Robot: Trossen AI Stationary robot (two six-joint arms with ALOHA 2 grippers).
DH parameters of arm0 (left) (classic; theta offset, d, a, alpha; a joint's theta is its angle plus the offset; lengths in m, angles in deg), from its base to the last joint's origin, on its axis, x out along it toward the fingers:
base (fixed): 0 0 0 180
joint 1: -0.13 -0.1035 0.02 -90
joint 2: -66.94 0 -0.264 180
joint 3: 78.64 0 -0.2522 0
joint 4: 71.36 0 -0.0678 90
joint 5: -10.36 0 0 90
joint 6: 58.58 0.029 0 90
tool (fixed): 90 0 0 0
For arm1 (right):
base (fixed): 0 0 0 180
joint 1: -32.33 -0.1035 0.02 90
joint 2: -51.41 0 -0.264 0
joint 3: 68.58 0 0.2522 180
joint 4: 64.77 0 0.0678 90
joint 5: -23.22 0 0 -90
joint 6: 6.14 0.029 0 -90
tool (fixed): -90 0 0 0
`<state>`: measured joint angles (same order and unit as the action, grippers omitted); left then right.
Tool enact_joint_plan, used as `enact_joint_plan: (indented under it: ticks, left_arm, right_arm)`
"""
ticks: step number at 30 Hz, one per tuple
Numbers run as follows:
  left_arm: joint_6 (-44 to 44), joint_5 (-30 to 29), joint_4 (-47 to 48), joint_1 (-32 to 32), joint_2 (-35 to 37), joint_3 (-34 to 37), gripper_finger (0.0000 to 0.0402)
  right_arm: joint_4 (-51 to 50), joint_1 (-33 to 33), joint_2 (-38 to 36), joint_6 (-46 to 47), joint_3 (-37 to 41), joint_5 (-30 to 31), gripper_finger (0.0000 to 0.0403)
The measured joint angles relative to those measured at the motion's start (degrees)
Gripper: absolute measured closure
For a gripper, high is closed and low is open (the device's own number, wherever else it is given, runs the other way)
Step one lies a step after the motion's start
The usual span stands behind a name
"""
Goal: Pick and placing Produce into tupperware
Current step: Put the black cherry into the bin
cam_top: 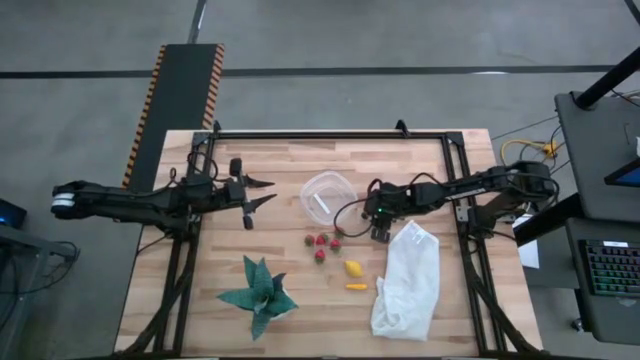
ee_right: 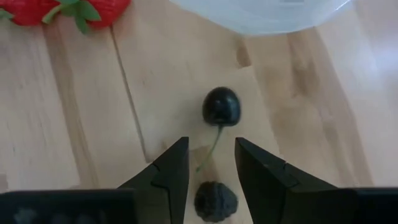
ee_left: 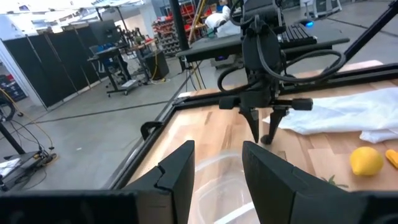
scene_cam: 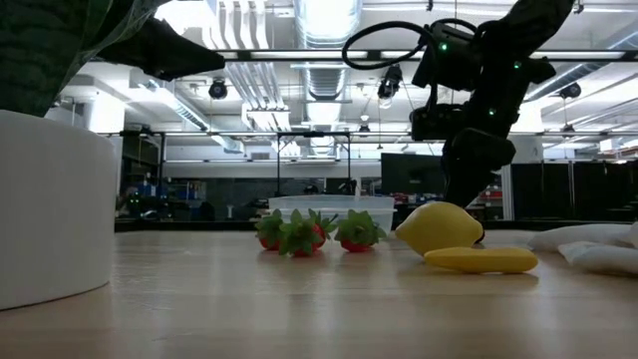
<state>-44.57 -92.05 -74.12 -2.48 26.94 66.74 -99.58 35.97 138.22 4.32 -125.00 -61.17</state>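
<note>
Tub [cam_top: 328, 195]: clear, rounded-square, upright, open, white mark inside. Strawberries [cam_top: 322, 243]: red, clustered near tub. Lemon [cam_top: 353, 268] and orange piece [cam_top: 357, 287]: beside them. Two dark balls [ee_right: 221, 106]: one stemmed, just beside tub.

The table [cam_top: 300, 300] is seen in pale wood with a light grain, framed in black. The tupperware [cam_top: 328, 197] is shown as clear plastic with a white mark inside. Red strawberries [cam_top: 321, 241] with green leaves are seen, beside a yellow lemon [cam_top: 353, 268] and a small orange-yellow piece [cam_top: 356, 287]. Two dark, nearly black balls [ee_right: 221, 106] are shown in the right wrist view, one glossy and one dull. The plant shape [cam_top: 259, 294] is coloured deep green, and the cloth bag [cam_top: 407, 280] white. A black panel [cam_top: 177, 100] edged with orange-and-black stripes is seen beyond the table.
</note>
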Motion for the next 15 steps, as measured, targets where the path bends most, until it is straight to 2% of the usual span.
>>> enact_joint_plan:
  ticks: [15]
  left_arm:
    - [0.0, 0.0, -0.3, 0.0, -0.5, 0.0, 0.0281]
  right_arm:
    - [0.5, 0.0, 2.2, -1.9, 0.1, 0.5, 0.0284]
